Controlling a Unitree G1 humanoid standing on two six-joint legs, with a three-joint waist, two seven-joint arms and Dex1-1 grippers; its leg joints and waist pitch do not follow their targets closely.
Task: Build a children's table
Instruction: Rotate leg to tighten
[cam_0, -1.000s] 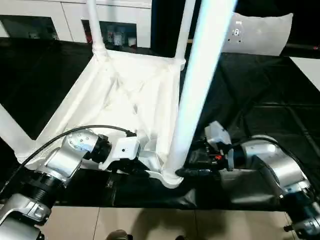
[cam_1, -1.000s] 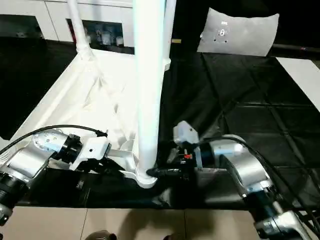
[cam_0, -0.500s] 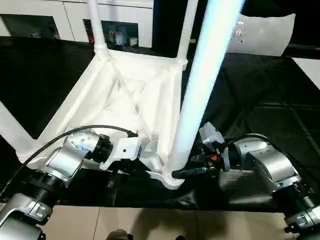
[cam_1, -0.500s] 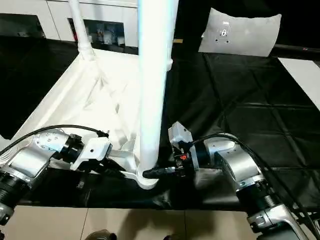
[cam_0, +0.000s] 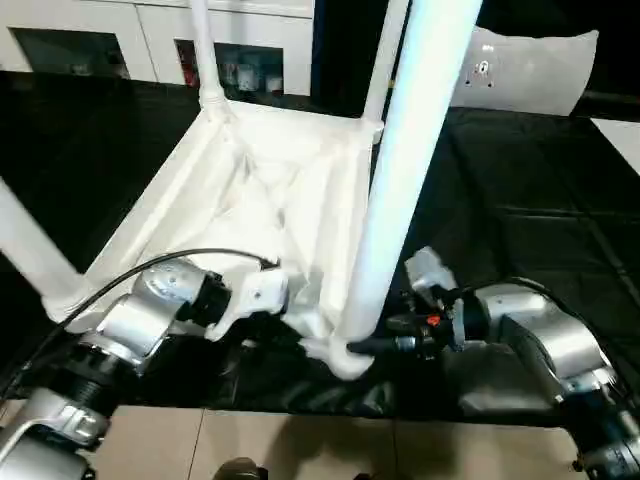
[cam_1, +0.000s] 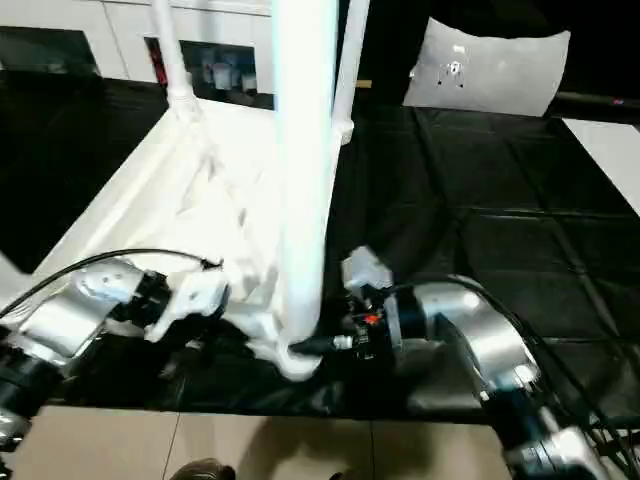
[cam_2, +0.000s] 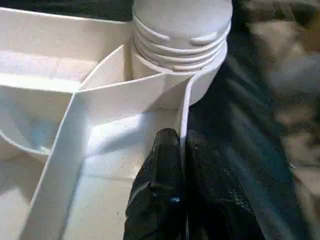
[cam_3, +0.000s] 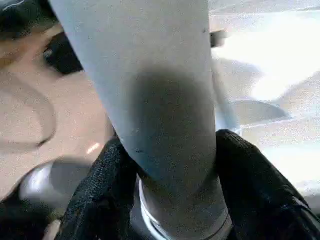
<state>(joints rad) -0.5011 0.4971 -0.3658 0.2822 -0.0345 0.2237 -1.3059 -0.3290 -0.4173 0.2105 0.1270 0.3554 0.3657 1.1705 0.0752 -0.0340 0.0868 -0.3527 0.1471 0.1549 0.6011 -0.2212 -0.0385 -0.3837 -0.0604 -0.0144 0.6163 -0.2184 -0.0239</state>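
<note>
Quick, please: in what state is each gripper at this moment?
Left gripper: shut on the tabletop's rim wall.
Right gripper: shut on the near leg.

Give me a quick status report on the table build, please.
Left end effector pinching the tabletop's rim wall. Right end effector clamped around the near leg at its socket. Threads showing at the leg's base. Nothing in the way.

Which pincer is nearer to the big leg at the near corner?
Right. The right pincer is closed around the leg near its base; the left pincer pinches the tabletop's rim wall beside that socket.
</note>
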